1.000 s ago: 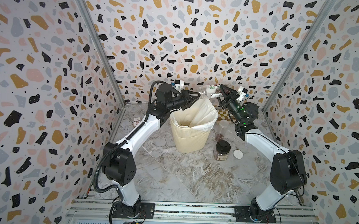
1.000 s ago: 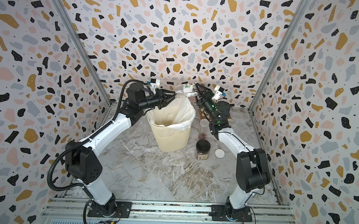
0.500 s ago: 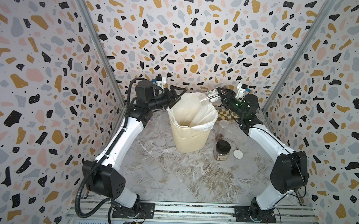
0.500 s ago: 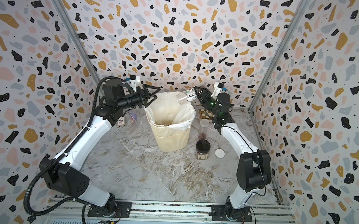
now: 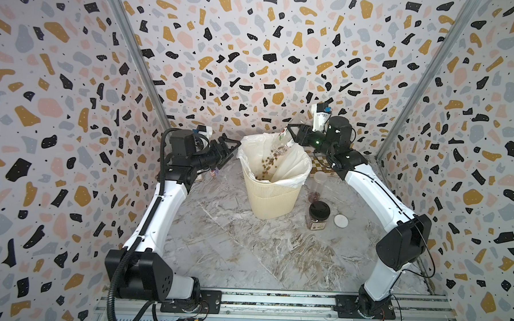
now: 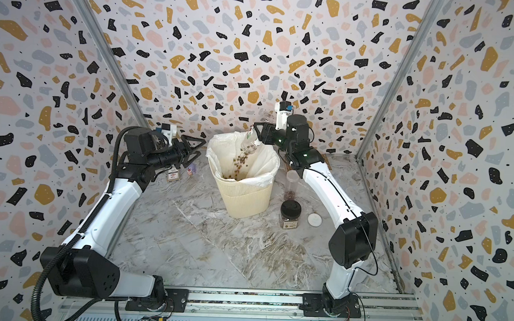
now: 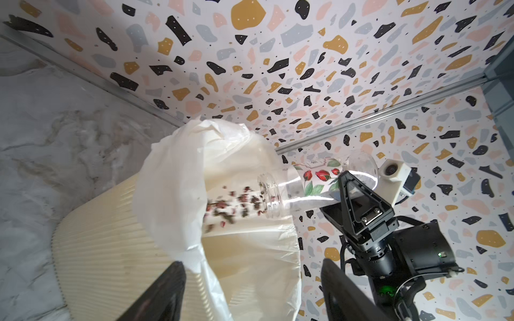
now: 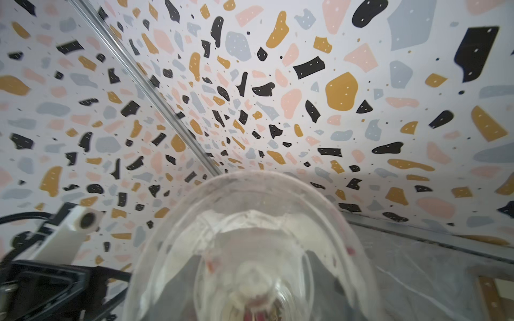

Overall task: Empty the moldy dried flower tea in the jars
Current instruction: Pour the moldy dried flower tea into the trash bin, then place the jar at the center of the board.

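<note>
bin (image 5: 275, 197): stood at mid-rear of the tabletop (image 5: 246, 247), between the two grippers.
tilted jar (image 5: 281, 143): in the right gripper (image 5: 291, 136), mouth down over the bin's opening.
tea (image 5: 267, 164): in the air below that mouth and inside the bin.
left gripper (image 5: 231, 150): just left of the bin's rim, apart from it.
tall jar (image 5: 319, 183): upright, just right of the bin.
lidded jar (image 5: 318, 217): in front of the tall jar.
loose lid (image 5: 341, 221): flat on the tabletop, just right of the lidded jar.
</note>
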`<action>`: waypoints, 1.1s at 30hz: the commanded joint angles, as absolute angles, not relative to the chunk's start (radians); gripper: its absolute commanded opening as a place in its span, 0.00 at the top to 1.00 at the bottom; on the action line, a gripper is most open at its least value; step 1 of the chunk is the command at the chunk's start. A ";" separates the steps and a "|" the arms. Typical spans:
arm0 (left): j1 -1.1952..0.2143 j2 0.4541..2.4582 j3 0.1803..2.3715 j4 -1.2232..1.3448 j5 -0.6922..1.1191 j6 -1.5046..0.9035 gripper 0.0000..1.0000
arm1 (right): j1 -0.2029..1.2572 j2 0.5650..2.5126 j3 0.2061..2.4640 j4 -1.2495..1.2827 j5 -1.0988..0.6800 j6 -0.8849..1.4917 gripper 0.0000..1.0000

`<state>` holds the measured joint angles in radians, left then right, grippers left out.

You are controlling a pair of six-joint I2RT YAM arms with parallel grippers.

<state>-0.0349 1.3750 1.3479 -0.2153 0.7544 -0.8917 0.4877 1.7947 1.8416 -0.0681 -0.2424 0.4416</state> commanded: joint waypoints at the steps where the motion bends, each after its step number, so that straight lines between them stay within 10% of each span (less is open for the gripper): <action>1: -0.028 1.321 1.336 -0.248 0.779 -0.821 0.25 | 0.544 1.781 1.921 -0.184 -0.103 0.175 0.45; 6: -0.018 1.299 1.336 -0.315 0.763 -0.766 0.25 | 0.597 1.800 1.977 -0.242 0.009 0.013 0.44; 11: -0.012 1.287 1.320 -0.330 0.761 -0.749 0.25 | 0.529 1.799 1.982 -0.209 -0.301 0.177 0.47; 33: -0.009 1.276 1.317 -0.313 0.788 -0.738 0.27 | 0.711 1.803 2.032 -0.275 0.047 -0.313 0.47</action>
<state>-0.0158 1.2961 1.2995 -0.3313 0.7670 -0.7586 0.6674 1.8374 2.0178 -0.2928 -0.0204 -0.1318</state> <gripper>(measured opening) 0.736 0.528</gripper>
